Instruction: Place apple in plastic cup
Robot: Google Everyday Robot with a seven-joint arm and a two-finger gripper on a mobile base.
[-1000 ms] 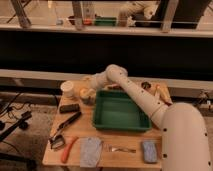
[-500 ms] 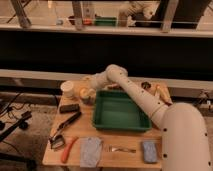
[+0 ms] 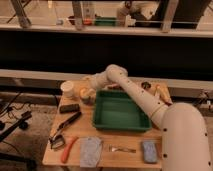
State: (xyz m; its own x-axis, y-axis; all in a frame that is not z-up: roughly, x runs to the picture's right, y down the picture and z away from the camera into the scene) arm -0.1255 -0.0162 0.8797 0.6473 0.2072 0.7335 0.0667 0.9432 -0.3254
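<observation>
The apple (image 3: 84,93) is a small yellow fruit at the left end of the green tray (image 3: 120,125), near the table's back left. A greyish cup (image 3: 89,100) shows dimly just below and right of the apple; I cannot tell whether the apple is inside it or only above it. My gripper (image 3: 87,89) is at the end of the white arm that reaches left from the elbow (image 3: 116,73). It sits right at the apple, over the cup.
A cream-white round container (image 3: 67,89) stands left of the apple. A black block (image 3: 69,107), black tongs (image 3: 67,122), an orange-handled brush (image 3: 64,146), a grey cloth (image 3: 91,151), a metal utensil (image 3: 122,148) and a blue sponge (image 3: 149,151) lie on the wooden table (image 3: 102,135).
</observation>
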